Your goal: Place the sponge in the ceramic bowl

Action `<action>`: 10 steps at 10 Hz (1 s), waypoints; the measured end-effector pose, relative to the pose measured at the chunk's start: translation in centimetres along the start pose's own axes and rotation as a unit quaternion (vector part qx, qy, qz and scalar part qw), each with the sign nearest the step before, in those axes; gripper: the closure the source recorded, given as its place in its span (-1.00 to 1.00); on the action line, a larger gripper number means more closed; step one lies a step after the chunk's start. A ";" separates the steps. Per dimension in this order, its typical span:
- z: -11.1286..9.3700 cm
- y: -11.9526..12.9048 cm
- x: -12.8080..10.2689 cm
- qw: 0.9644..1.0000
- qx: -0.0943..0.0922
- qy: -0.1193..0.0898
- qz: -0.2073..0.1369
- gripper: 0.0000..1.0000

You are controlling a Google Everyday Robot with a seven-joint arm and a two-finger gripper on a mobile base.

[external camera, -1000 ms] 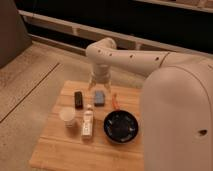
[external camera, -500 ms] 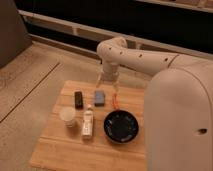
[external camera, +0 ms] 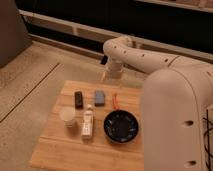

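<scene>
The blue-grey sponge (external camera: 100, 97) lies on the wooden table (external camera: 60, 150) near its far edge. To its front right on the same table stands the glossy dark ceramic bowl (external camera: 121, 126), with nothing in it. My gripper (external camera: 109, 79) hangs from the white arm (external camera: 120, 50) well above the table's far edge. It is behind and slightly right of the sponge and apart from it.
A small black block (external camera: 78, 98) lies left of the sponge. A white cup (external camera: 67, 116) and a small lying bottle (external camera: 88, 121) are left of the bowl. A thin orange-red item (external camera: 115, 101) lies between sponge and bowl. My white body (external camera: 175, 125) fills the right side.
The arm has swung to the right, from above the sponge to behind and right of it. The things on the table have not moved.
</scene>
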 end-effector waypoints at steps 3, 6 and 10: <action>1.9 1.5 -0.4 1.000 -0.020 0.014 -0.009 -0.30; 4.4 2.3 -0.6 0.999 -0.022 0.036 -0.024 -0.30; 7.3 4.0 -1.0 0.996 0.013 0.061 -0.060 -0.30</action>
